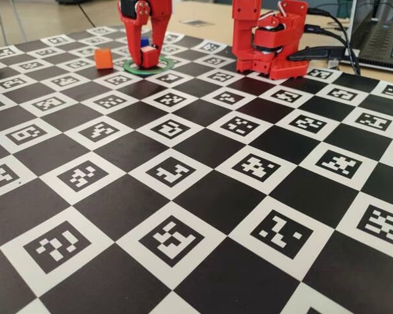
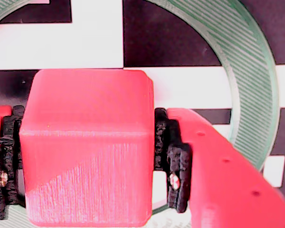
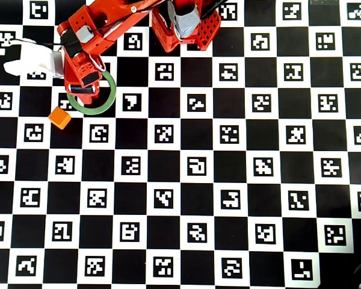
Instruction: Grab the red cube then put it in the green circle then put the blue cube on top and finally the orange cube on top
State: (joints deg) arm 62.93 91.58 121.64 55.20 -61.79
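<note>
surface: black-and-white checkered board (image 3: 228, 180) with printed markers, filling the overhead view
upper left: green circle (image 3: 110, 101) lying flat
just lower left of it: orange cube (image 3: 59, 118)
top centre: red arm base (image 3: 186, 27)

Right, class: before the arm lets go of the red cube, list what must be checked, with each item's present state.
1. Grip: red cube sits between the gripper pads, touching both: ok.
2. Position: cube is over the green circle, inside its rim in the fixed view: ok.
3. Contact: whether the cube rests on the board: cannot tell.
4. Orange cube lies outside the ring, clear of it: ok.
5. Blue cube shows behind the gripper; whether it is clear of the fingers: cannot tell.
</note>
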